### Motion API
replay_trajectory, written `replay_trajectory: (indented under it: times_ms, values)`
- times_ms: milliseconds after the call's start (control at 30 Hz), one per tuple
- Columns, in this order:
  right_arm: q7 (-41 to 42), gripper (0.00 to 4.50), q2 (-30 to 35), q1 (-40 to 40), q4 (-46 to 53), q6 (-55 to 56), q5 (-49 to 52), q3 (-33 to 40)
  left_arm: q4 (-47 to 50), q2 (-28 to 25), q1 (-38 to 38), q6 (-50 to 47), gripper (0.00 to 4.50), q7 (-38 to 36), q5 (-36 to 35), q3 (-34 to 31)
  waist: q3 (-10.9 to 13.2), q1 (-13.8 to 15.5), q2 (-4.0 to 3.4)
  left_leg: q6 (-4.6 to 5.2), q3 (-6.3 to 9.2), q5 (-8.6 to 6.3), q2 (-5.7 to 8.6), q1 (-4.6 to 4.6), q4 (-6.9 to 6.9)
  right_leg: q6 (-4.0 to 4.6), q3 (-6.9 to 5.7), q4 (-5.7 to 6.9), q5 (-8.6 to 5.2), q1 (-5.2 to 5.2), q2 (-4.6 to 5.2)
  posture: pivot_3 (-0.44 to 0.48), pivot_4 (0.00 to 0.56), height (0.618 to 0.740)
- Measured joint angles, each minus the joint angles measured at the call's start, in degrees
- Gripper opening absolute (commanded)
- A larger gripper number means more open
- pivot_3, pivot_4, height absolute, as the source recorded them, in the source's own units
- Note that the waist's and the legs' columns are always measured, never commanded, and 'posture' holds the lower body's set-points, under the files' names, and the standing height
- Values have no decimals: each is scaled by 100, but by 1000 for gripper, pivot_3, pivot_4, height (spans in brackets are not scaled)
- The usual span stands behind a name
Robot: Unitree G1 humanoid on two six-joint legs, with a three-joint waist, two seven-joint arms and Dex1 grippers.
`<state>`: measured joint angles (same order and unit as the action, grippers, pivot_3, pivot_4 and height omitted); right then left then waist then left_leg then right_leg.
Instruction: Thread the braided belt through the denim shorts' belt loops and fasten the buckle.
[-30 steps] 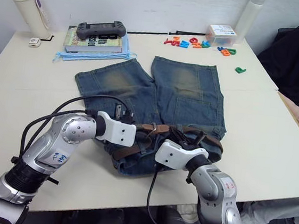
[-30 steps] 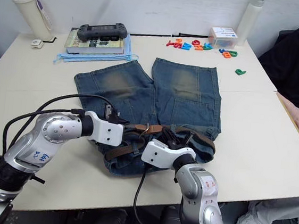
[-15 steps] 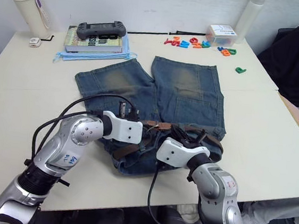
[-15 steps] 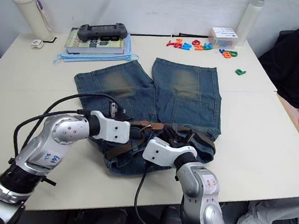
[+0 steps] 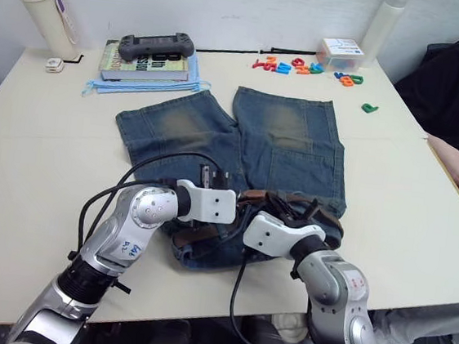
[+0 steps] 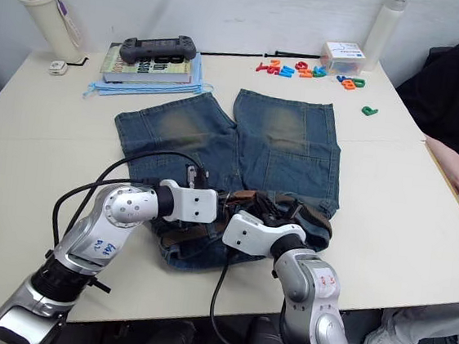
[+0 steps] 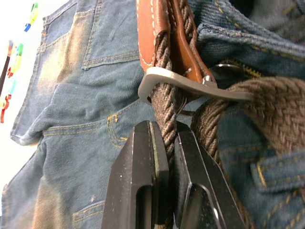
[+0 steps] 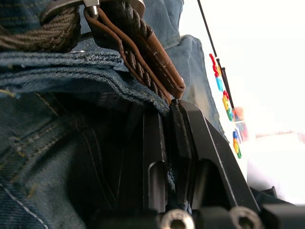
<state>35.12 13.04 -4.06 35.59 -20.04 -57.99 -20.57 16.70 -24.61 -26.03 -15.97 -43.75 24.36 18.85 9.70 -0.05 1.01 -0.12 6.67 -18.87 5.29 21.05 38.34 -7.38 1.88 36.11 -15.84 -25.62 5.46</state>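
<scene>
The denim shorts [image 5: 286,137] lie flat mid-table, waist bunched toward me. The braided belt [image 5: 253,197] runs along the waistband. In the left wrist view my left gripper [image 7: 165,143] is shut on a braided strand just below the silver buckle [image 7: 190,83], where the tan leather tip [image 7: 147,33] passes through. A belt loop [image 7: 274,174] sits beside it. My right gripper [image 8: 166,138] is shut on a fold of the waistband denim [image 8: 86,67], right next to the belt's leather end [image 8: 157,62]. From the head camera, both grippers meet at the waist: left gripper [image 5: 238,208], right gripper [image 5: 291,215].
A game controller [image 5: 155,47] rests on books [image 5: 142,66] at the back left, near a cream bottle [image 5: 42,14]. Coloured letters [image 5: 294,65], a white box [image 5: 339,52] and a white bottle [image 5: 382,25] line the far edge. A person's hand [image 5: 453,167] rests at the table's right edge.
My left gripper has slid right along the waistband, closer to the right gripper. The right gripper has barely moved. The person's hand has shifted slightly at the right edge.
</scene>
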Motion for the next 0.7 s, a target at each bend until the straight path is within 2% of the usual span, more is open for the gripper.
replay_trajectory:
  times_ms: [133, 300, 333, 467, 600, 700]
  values:
    - [62, 1477, -48, 26, 10, -1, 57, 46, -1, 238, 153, -274, 0, -30, -221, -8, 0, -1, 0, 0, 1, 0, -1, 0, 2, 0, 0, 2, 0, 0, 0, 0, 150, 707]
    - [329, 3911, -184, 109, 203, -149, 323, 98, -36, 296, 191, -146, 0, -49, -361, 56, 0, 0, 0, 0, 1, 0, 0, 0, 3, 0, 0, 1, 0, 0, 1, 0, 150, 707]
    - [463, 4241, -180, 116, 302, -222, 383, 145, -63, 295, 194, -97, 0, -52, -370, 78, 0, 2, 0, 0, 1, 0, 0, 1, 4, 0, 0, 0, 0, 0, 2, 0, 150, 707]
    - [1039, 4241, 76, 162, 723, -378, 728, 411, -137, 317, 197, 42, 0, -46, -422, 152, 0, 12, 0, 2, 2, -1, 1, 1, 7, -1, -2, -2, 1, 4, 2, 0, 150, 707]
    - [1816, 4241, 863, 231, 1284, -384, 1616, 1135, -187, 325, 201, 175, 0, -46, -493, 260, 0, 16, 0, 6, 2, -3, 2, 0, 11, -4, -2, -7, 2, 10, 4, 0, 150, 707]
    - [2201, 4241, 1236, 64, 1347, -440, 2304, 1547, -197, 322, 201, 233, 0, -51, -496, 305, 0, 17, -1, 6, 1, -4, 0, -1, 11, -3, -3, -6, 2, 11, 4, 0, 150, 707]
